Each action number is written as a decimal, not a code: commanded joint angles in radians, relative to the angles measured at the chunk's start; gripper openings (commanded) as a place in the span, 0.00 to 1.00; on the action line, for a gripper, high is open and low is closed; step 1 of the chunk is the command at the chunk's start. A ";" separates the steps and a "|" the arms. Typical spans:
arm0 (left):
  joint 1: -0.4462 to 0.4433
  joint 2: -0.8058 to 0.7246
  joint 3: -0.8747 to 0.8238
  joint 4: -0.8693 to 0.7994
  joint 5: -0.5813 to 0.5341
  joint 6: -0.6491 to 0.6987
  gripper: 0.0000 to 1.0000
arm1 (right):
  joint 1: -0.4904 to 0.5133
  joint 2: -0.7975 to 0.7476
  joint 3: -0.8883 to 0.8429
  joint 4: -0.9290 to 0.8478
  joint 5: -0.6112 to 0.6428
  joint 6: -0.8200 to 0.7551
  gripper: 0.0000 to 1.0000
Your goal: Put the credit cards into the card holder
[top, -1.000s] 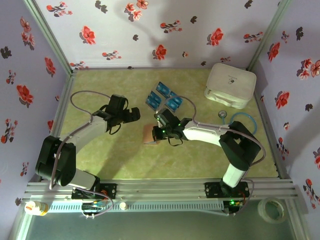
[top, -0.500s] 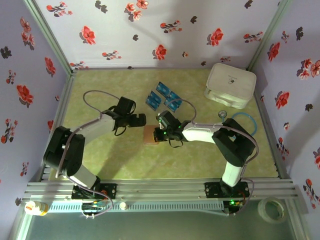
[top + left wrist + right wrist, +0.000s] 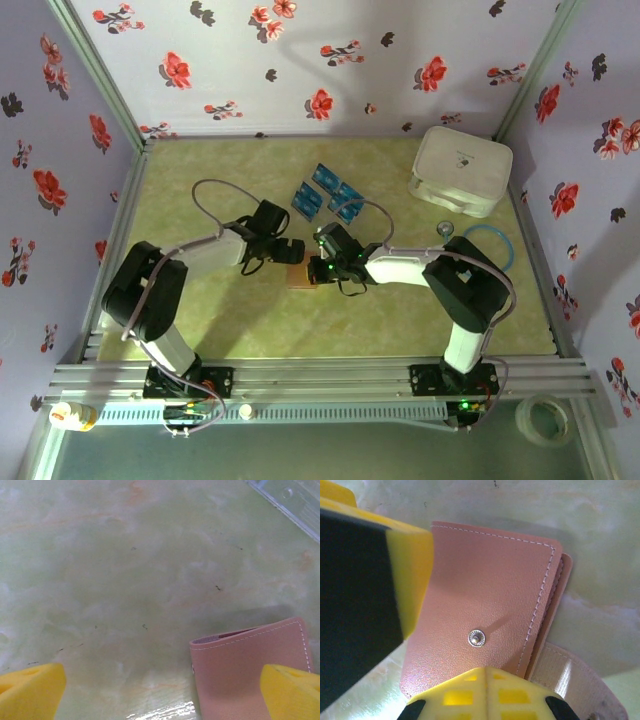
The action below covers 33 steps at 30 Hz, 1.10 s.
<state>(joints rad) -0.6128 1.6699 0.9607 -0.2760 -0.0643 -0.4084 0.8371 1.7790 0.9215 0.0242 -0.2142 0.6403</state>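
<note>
The card holder [image 3: 298, 273] is a flat brown wallet lying mid-table; it is closed, with a metal snap on its top flap [image 3: 476, 638]. My right gripper [image 3: 319, 266] is shut, its joined yellow fingertips [image 3: 487, 695] resting on the wallet's near edge with nothing between them. My left gripper [image 3: 287, 251] is open just left of the wallet, and one yellow pad [image 3: 292, 692] overlaps the wallet's corner [image 3: 250, 665]. That same left finger [image 3: 405, 580] stands beside the wallet in the right wrist view. Three blue credit cards [image 3: 327, 193] lie flat behind the wallet.
A big white rounded box [image 3: 462, 170] sits at the back right, with a blue ring [image 3: 487, 243] and a small round object in front of it. Floral walls close in three sides. A tape roll [image 3: 545, 418] lies outside the rail at the front right.
My left arm has swung right and reached the wallet's left side, jaws still open. The right gripper has stayed shut on top of the wallet.
</note>
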 commanded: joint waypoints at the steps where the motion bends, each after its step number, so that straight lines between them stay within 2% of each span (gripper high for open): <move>1: -0.011 0.024 0.008 0.010 -0.039 0.026 1.00 | -0.007 0.021 -0.011 0.008 -0.008 0.022 0.02; 8: -0.015 0.051 -0.026 0.026 -0.069 0.020 1.00 | -0.010 0.001 0.004 -0.020 -0.006 0.011 0.03; 12: -0.018 0.059 -0.053 0.034 -0.101 0.007 1.00 | -0.020 -0.051 0.017 -0.058 0.001 0.005 0.10; 14: -0.019 0.060 -0.063 0.034 -0.117 -0.005 1.00 | -0.027 -0.095 0.022 -0.086 0.016 -0.001 0.20; 16: -0.021 0.059 -0.080 0.041 -0.131 -0.021 1.00 | -0.033 -0.143 0.032 -0.127 0.042 -0.010 0.35; 19: -0.025 0.057 -0.094 0.045 -0.139 -0.040 1.00 | -0.044 -0.183 0.063 -0.215 0.088 -0.034 0.45; 26: -0.036 0.043 -0.119 0.061 -0.159 -0.067 1.00 | -0.052 -0.184 0.118 -0.349 0.183 -0.076 0.47; 33: -0.044 0.047 -0.122 0.071 -0.162 -0.076 1.00 | -0.060 -0.115 0.157 -0.381 0.185 -0.092 0.40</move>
<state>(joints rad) -0.6502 1.6947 0.8688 -0.1482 -0.1696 -0.4732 0.7879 1.6348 1.0466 -0.3134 -0.0586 0.5720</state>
